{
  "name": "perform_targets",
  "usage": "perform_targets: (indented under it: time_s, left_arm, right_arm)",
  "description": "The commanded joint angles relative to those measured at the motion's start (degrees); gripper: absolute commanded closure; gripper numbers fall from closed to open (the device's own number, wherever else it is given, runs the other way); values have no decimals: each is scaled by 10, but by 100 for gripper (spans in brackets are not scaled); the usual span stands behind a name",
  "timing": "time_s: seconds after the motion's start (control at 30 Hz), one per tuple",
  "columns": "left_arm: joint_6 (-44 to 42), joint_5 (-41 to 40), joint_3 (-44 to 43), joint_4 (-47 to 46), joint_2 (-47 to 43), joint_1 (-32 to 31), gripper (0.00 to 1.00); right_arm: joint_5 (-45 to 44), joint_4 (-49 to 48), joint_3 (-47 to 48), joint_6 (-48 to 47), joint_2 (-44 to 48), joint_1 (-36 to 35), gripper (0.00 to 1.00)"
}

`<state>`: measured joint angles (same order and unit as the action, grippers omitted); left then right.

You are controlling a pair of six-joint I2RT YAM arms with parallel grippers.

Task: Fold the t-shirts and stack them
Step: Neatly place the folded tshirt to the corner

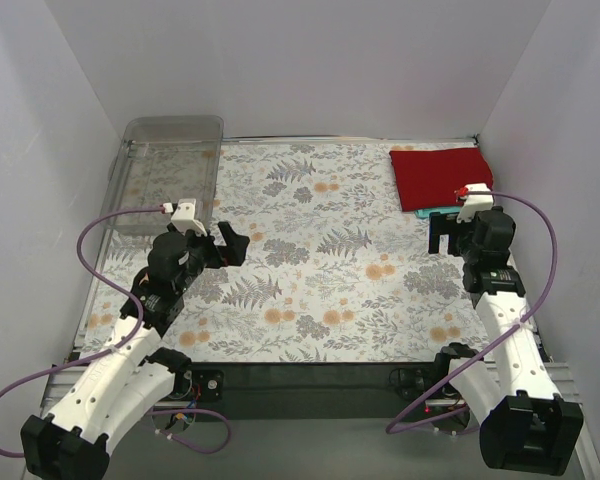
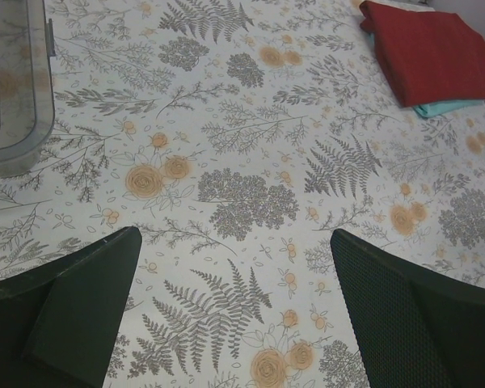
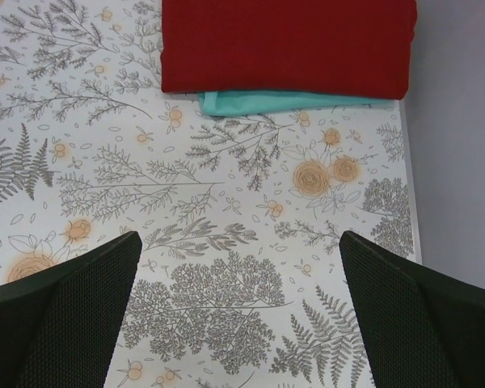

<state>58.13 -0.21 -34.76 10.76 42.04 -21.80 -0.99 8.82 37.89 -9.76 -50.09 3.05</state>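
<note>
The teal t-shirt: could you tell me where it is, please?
In the top view, the teal t-shirt lies at the far right corner of the floral mat, under the dark red t-shirt, beyond the right end effector.

A robotics lab bench, it seems. Plain white panels (image 1: 300, 60) box in a floral mat (image 1: 320, 290) — the left arm (image 1: 120, 370) and right arm (image 1: 510, 340) trail purple cables (image 1: 555, 245).

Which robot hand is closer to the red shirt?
Right. The right gripper hangs just in front of the red shirt; the left gripper is far across the mat, by the clear tray.
</note>
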Motion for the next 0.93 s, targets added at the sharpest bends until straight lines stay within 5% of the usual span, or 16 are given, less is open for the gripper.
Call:
perform_targets:
  time_s: [0.0,0.9]
  left_arm:
    - [-10,-14,18,-1,-13,4,2]
    - [-11,1,31,-11,-13,4,2]
  right_arm:
    - [-26,-30,-10,23,19,2,2]
    - [-51,-59,-39,26,23,2,2]
